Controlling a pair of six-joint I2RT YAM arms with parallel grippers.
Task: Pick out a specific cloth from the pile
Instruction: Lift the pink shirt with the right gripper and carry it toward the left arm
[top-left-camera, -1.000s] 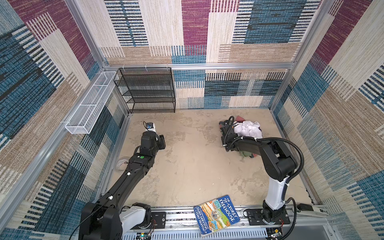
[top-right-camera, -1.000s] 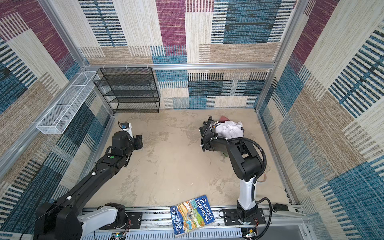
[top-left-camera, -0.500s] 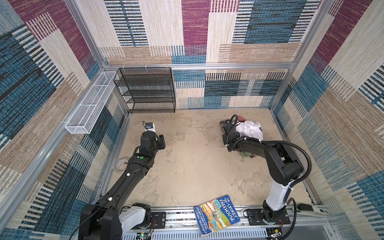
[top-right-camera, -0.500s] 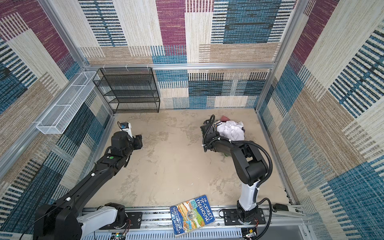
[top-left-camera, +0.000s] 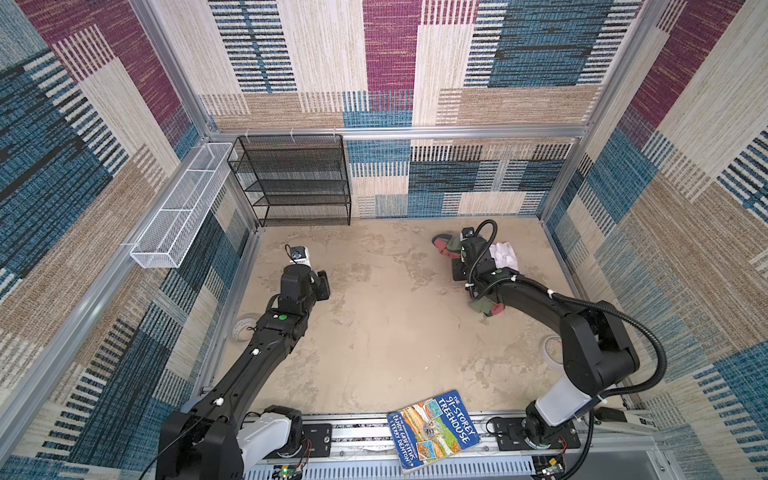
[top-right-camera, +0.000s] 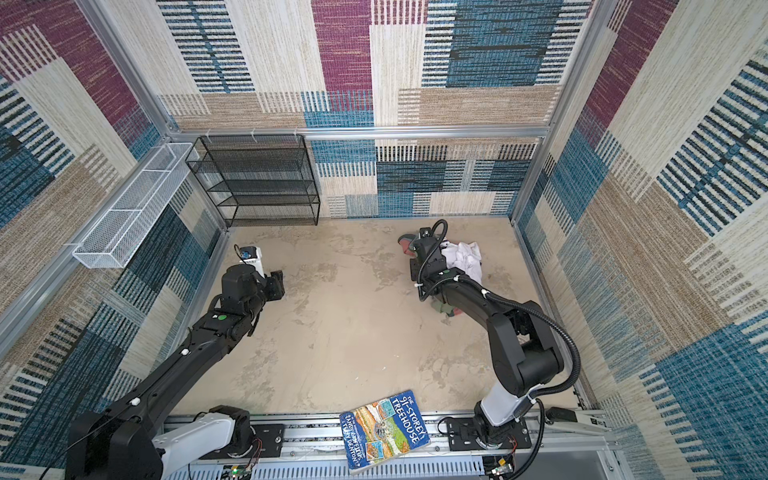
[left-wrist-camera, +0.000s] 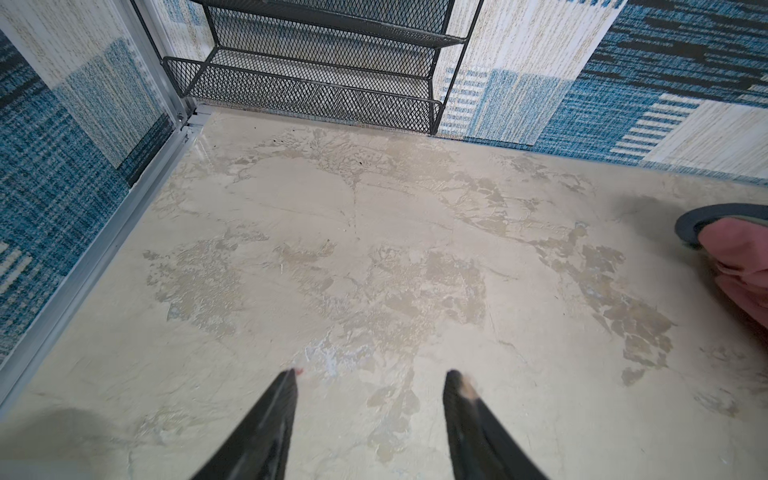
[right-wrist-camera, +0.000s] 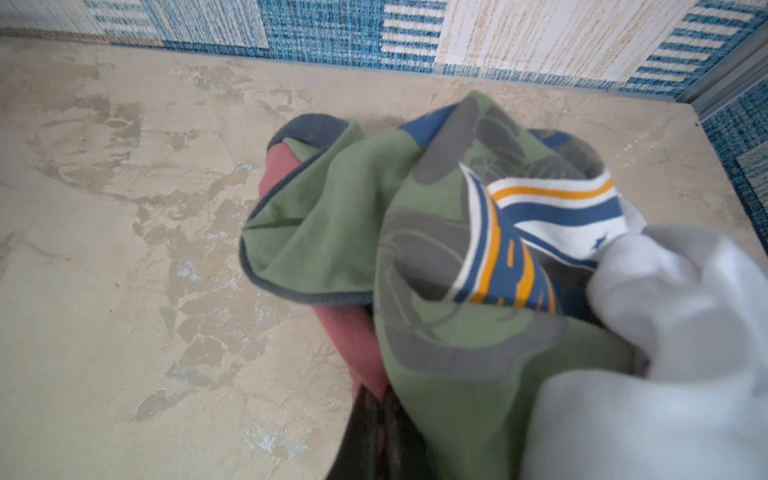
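The cloth (right-wrist-camera: 353, 340) lies on mottled floor (right-wrist-camera: 124, 291) near patterned wall (right-wrist-camera: 498, 33).

My feeds show a cell closed in on three sides by walls (top-left-camera: 374, 62) clad in woven patchwork: cream, tan, blue and magenta blocks, many crossed by striped bars. Aluminium framing (top-left-camera: 457, 132) runs along the back wall and up the corners. The surface (top-left-camera: 395, 332) is beige, mottled with darker scuffed patches. In its far left corner a black mesh shelf rack (top-left-camera: 291, 183) with several tiers stands against the back wall. A white wire basket (top-left-camera: 178, 216), divided into compartments, hangs on the left wall near it. The light is soft and even, and shadows are faint.
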